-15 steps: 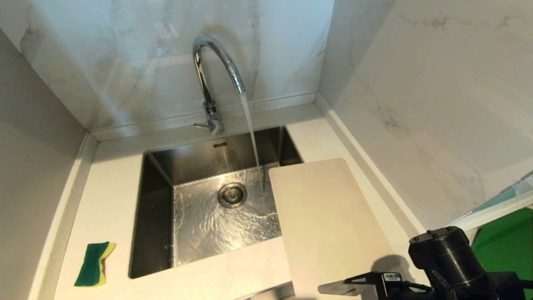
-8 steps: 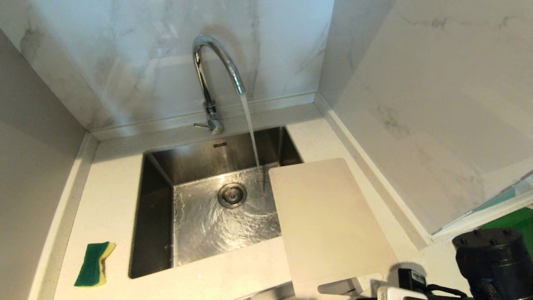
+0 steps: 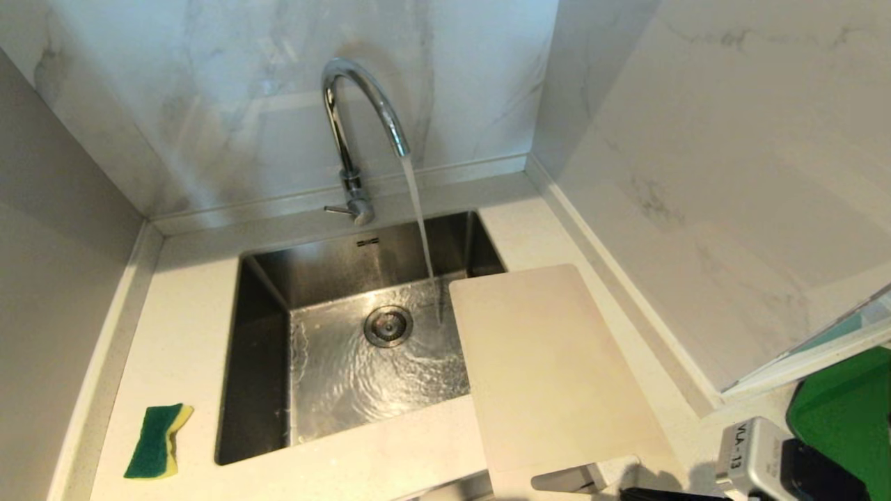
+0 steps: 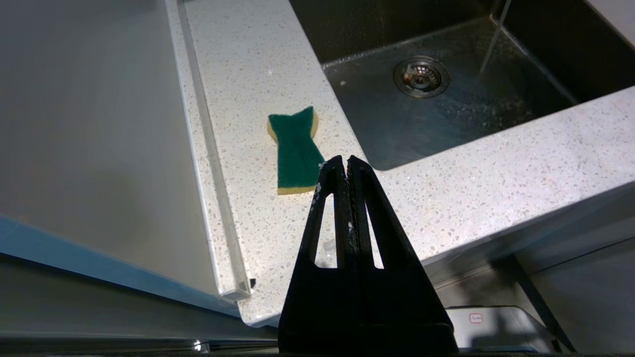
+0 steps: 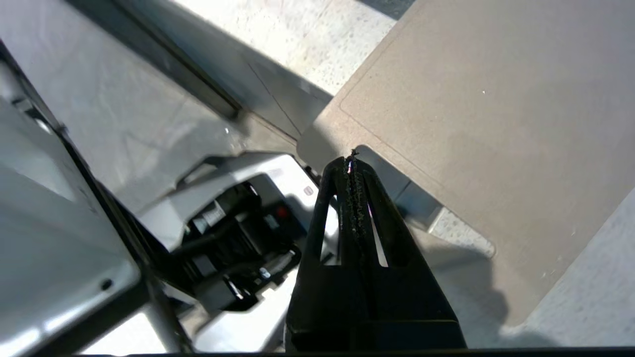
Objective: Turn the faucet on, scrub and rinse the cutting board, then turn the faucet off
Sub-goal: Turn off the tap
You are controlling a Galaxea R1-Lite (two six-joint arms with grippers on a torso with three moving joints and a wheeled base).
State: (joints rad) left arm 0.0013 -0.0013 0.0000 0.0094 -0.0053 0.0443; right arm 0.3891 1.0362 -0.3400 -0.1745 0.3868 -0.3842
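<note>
The chrome faucet (image 3: 358,125) stands behind the sink (image 3: 264,362) with water pouring from its spout; its thin lever (image 3: 337,209) points left. The cream cutting board (image 3: 550,362) lies flat on the counter right of the sink, overlapping the sink's right rim. Its handle slot (image 3: 567,480) reaches past the counter's front edge. My right gripper (image 5: 353,161) is shut and empty, its tips just over the slot end of the cutting board (image 5: 496,124). My left gripper (image 4: 346,159) is shut and empty, hovering above the counter near the green sponge (image 4: 295,148).
The green and yellow sponge (image 3: 156,440) lies on the counter left of the sink. Marble walls close in behind and on the right. A green mat (image 3: 846,410) shows at the lower right beside my right arm (image 3: 759,459). The drain (image 3: 388,325) sits mid-basin.
My right arm has swung toward the lower right corner and its wrist has rolled, so the gripper has mostly left the head view. The cutting board has not moved and water keeps running.
</note>
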